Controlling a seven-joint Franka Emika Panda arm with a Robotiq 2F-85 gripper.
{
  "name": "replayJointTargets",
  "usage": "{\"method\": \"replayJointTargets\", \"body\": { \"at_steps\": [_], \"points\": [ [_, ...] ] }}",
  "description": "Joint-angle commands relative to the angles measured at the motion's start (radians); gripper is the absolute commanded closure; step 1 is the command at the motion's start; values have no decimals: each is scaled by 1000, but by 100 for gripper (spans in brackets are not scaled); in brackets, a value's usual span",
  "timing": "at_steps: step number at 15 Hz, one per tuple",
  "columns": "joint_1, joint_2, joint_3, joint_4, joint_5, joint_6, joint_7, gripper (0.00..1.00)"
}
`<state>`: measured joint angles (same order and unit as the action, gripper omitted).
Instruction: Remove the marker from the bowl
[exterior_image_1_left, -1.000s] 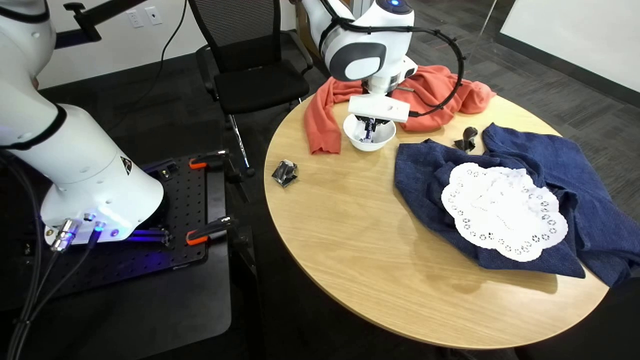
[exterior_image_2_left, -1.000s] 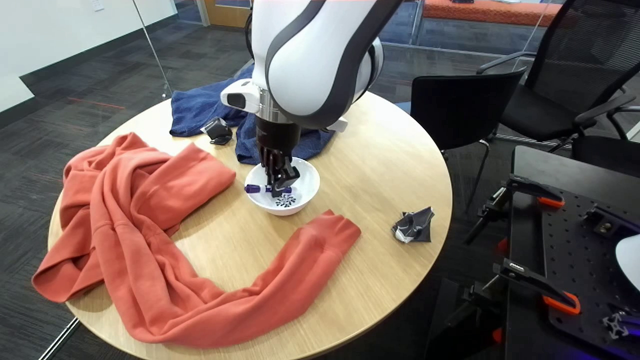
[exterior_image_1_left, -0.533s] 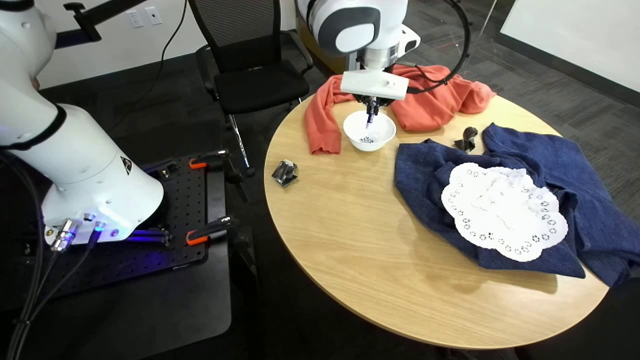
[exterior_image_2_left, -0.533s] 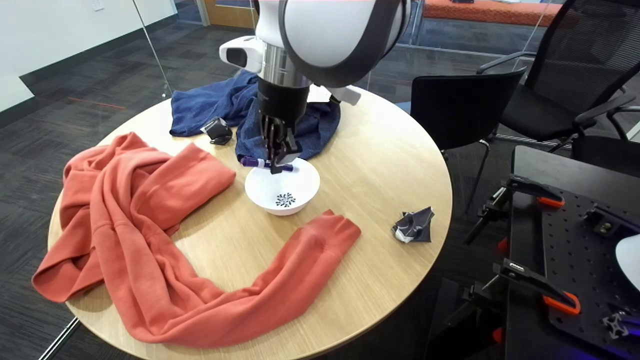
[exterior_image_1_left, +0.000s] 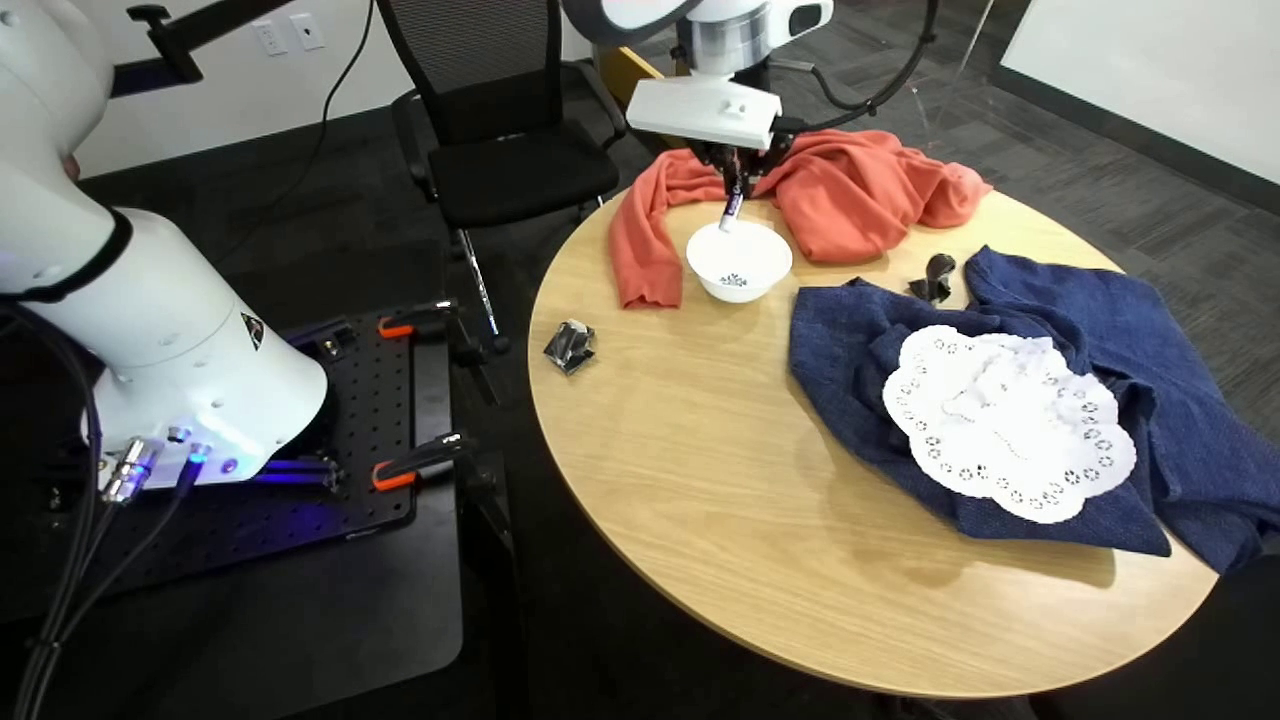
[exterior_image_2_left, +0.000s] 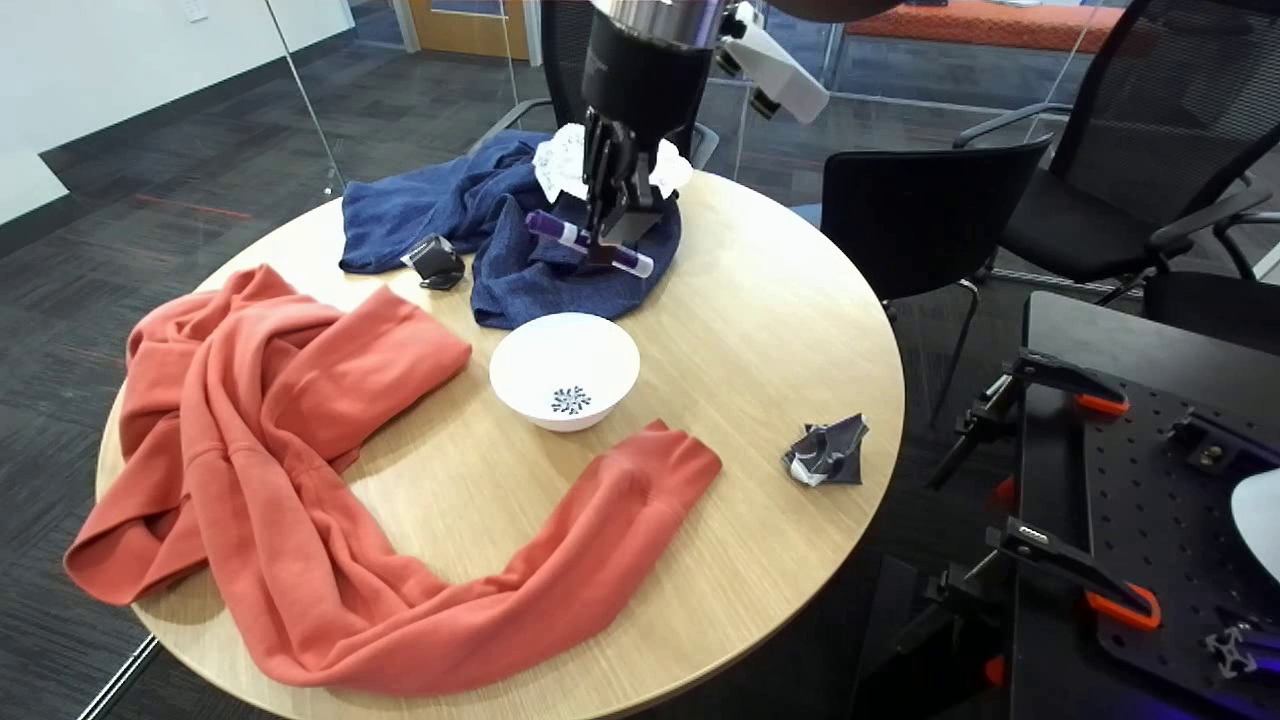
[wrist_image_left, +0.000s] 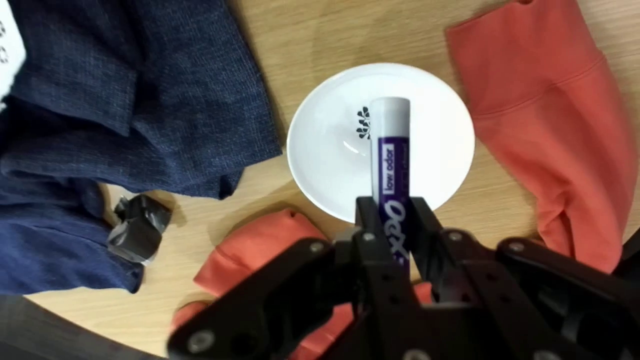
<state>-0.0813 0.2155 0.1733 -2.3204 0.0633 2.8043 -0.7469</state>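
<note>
I have the marker (wrist_image_left: 391, 165) pinched tight in my pincer (wrist_image_left: 392, 220), a finger either side of its purple barrel, lower middle of the wrist view. Marker's pale end points up the frame, across the white bowl (wrist_image_left: 325, 150). In an exterior view I hold it tilted in the air, upper middle, apart from the bowl, which sits mid-frame on the counter (exterior_image_2_left: 760, 370), dark print inside. Same view: orange-red garment (exterior_image_2_left: 320, 520) lower left; navy cloth (exterior_image_2_left: 560, 285) upper middle, white doily (exterior_image_2_left: 562, 165) on it; crumpled dark scrap (exterior_image_2_left: 828, 450) right of centre; small black object (exterior_image_2_left: 436, 262) left of centre.
</note>
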Motion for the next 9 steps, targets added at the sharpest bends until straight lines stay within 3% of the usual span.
{"method": "replayJointTargets", "body": {
  "at_steps": [1, 9],
  "points": [
    [18, -118, -50, -120, 3, 34, 168, 95],
    [30, -172, -150, -231, -30, -4, 583, 95]
  ]
}}
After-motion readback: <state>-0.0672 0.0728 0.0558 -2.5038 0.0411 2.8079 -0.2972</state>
